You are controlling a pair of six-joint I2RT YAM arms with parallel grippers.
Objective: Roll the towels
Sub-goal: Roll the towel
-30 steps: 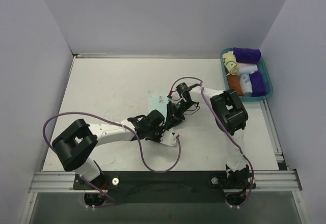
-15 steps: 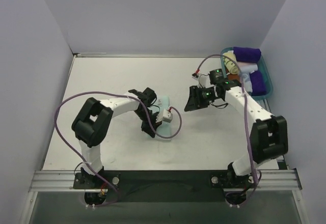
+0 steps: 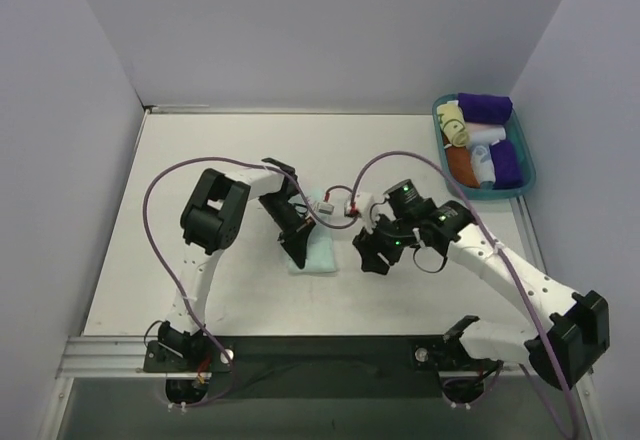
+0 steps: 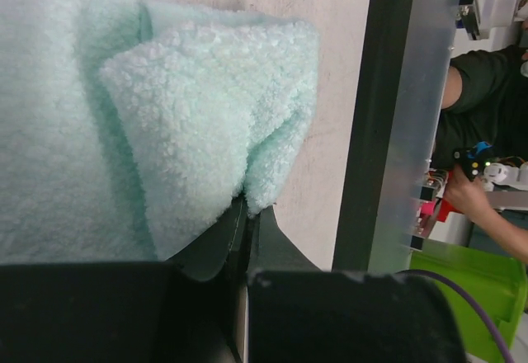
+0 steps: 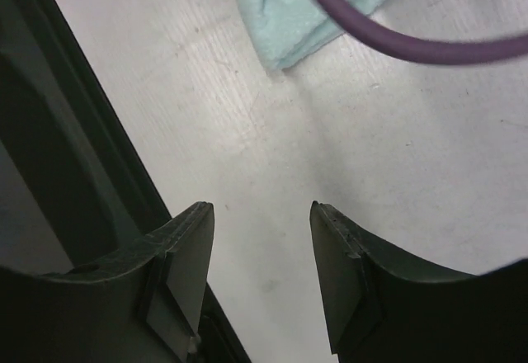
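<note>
Here, nearest the arm bases, the right claw (image 5: 257,219) hangs spread and empty over the white bench (image 3: 200,180), just beside the plain mint-aqua fleece towel (image 3: 322,252). The left claw (image 4: 247,214) is pressed together on a folded edge of that towel, which is bunched but not yet rolled. Risks: so thin a pinch may slip and let the fold spring open, and the purple cable (image 5: 396,43) crossing near the cloth may drag it. Farthest, the pale yellow patterned towel (image 3: 455,125) lies in the teal plastic tray (image 3: 497,193).

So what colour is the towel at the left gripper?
Plain mint-aqua towel, no pattern; the left wrist view shows it best.
</note>
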